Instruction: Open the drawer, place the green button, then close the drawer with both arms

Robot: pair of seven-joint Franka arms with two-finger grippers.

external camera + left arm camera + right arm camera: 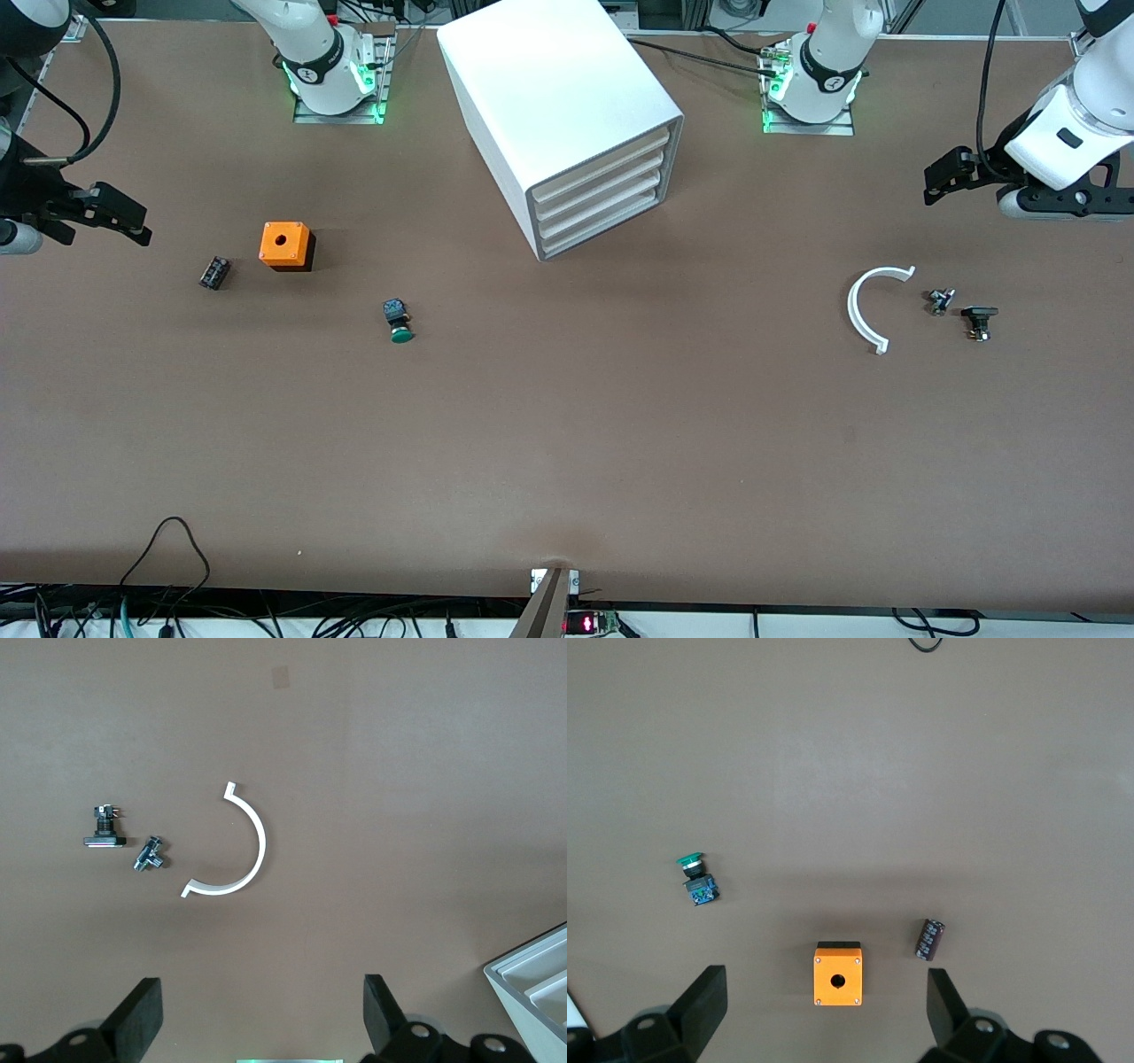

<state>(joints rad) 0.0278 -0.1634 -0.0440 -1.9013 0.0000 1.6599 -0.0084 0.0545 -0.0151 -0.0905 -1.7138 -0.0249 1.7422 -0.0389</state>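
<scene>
Button (398, 321) loose near orange box (285, 245).

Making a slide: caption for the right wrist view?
Open right gripper above the table, with the orange box, small black block and green-capped button below.

Both arms run off the front view's edges, the cabinet (532, 988) is cut to 1 corner in the left wrist view, and the 2 metal parts (961, 312) are too small to identify.
</scene>
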